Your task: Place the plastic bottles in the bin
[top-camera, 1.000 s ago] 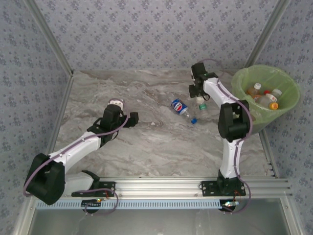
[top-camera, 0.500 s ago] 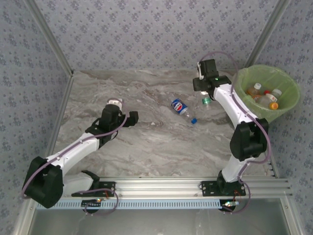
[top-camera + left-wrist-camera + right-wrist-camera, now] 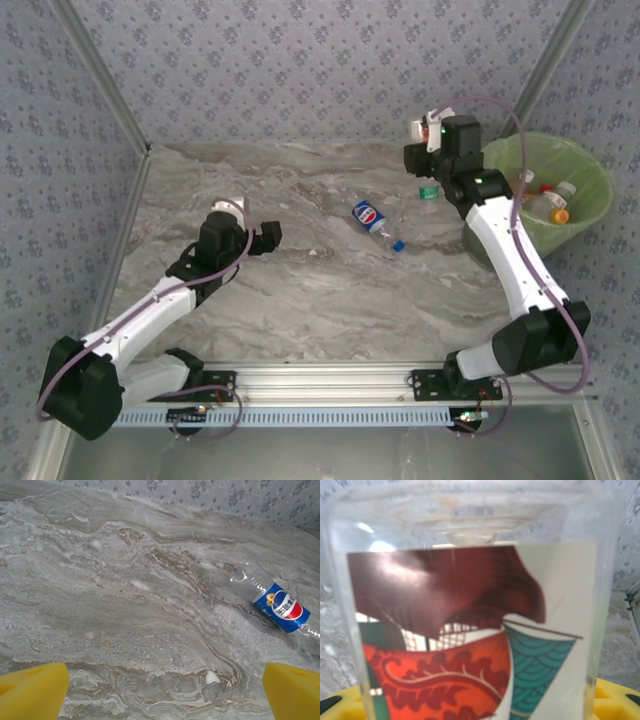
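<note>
One grey marbled counter (image 3: 320,300) under both hands. Green-lined bin (image 3: 598,205) just right of right hand (image 3: 418,165), several bottles (image 3: 545,203) inside. Right hand pinching clear bottle (image 3: 470,605), brown-red-teal label, green cap. Left hand (image 3: 165,692) fingers spread wide. Ahead-right of left hand, well apart, lying on counter: blue-label bottle (image 3: 280,607).
</note>
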{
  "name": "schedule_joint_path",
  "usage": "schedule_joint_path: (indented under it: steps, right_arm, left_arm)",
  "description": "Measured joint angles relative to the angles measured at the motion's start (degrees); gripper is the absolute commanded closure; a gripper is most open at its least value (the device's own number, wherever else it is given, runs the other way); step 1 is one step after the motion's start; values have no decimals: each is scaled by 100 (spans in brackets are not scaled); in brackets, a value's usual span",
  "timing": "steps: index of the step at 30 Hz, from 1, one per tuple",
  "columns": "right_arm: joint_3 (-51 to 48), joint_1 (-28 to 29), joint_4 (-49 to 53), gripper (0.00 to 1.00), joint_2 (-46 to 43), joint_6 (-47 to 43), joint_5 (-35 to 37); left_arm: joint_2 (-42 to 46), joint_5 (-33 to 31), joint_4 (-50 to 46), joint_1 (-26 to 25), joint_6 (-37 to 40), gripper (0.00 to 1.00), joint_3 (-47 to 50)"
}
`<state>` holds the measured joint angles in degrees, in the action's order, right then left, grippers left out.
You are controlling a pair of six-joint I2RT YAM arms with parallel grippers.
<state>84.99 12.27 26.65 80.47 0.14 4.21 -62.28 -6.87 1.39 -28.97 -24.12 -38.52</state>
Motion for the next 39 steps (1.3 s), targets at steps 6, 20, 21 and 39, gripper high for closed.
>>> schedule_joint_path:
  steps: [6,20,21,39]
  right_arm:
    - [0,-533,-188,100,-518,2,-466]
    - [-90,-2570,-614,100,-1152,374,-1453]
    - [-118,-2680,-664,100,-1189,378,-1453]
    - [-1154,-3464,-1971,92,-584,673,-1060]
  left_arm:
    - [190,-7,-7,0,-22,1,0]
    - [337,-52,-11,0,-22,1,0]
    - [337,-63,-9,0,-22,1,0]
    - [219,-66,11,0,-66,1,0]
